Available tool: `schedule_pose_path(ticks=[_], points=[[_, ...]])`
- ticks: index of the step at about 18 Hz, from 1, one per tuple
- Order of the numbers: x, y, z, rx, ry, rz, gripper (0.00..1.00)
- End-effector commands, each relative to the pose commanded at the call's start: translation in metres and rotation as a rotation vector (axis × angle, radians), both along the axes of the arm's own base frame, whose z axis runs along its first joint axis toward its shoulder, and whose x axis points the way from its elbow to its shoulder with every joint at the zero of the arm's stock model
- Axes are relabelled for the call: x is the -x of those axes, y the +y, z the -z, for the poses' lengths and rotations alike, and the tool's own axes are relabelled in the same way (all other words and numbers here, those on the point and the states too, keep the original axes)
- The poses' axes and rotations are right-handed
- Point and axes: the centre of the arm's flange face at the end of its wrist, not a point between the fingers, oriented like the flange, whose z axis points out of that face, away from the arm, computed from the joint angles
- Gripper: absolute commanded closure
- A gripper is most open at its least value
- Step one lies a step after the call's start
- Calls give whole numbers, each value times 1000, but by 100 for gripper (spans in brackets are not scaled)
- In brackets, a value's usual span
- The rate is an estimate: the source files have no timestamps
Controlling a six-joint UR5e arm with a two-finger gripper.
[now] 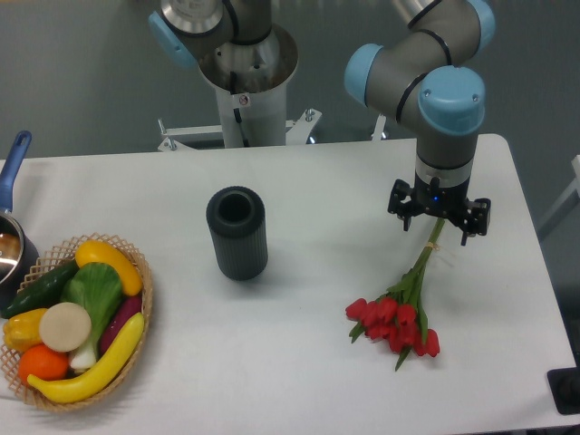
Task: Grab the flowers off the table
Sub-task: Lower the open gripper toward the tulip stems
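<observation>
The flowers [395, 323], a bunch of red tulips with thin green stems, lie on the white table [308, 362] at the right, heads toward the front. Their stems run up and to the right, and the stem ends pass under my gripper [439, 223]. The gripper points straight down over the stem ends, well above the table. Its black fingers show below the body; the jaws stand wide open and do not hold the stems.
A dark ribbed cylinder [237, 233] stands upright left of centre. A wicker basket [143, 299] of toy vegetables and fruit sits at the front left. A pot with a blue handle [13, 163] is at the left edge. The table's right edge is close to the flowers.
</observation>
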Motion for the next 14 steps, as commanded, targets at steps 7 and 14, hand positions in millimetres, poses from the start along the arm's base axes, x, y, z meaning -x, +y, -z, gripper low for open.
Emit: schedule_pose_path(ticks=[7, 14], points=[[4, -7, 5, -5, -2, -11, 0], [-11, -23, 52, -59, -8, -21, 0]])
